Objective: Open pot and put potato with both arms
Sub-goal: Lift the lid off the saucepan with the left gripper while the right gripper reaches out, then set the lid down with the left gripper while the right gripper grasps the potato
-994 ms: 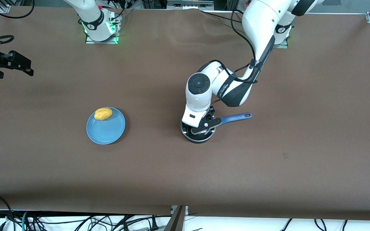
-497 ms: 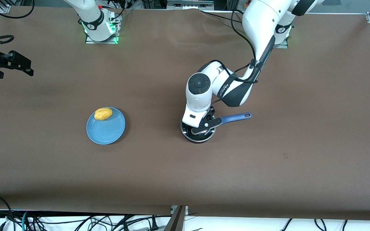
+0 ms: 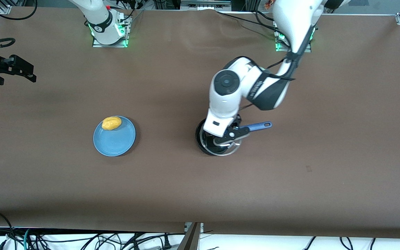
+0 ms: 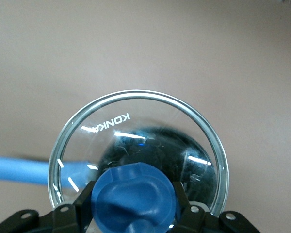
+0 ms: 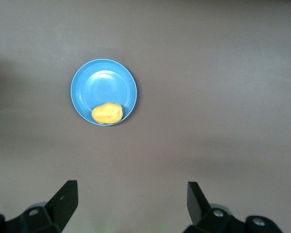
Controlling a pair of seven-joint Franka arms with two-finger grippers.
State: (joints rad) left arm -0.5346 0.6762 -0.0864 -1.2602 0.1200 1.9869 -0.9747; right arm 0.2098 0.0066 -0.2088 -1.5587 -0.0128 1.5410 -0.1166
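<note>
my left gripper [image 4: 134, 201]: clamped on blue-knobbed glass lid [image 4: 136, 145], lifted just off small black saucepan [image 3: 205, 140]; right gripper [image 5: 131, 204]: wide, waiting high above lumpy yellow potato [image 3: 111, 123] on flat blue plate [image 3: 116, 144], toward its end.

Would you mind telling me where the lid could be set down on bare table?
Bare table lies between the plate and the pot, and nearer the front camera than both. It is crowded at the pot, where the left gripper holds the lid.
</note>
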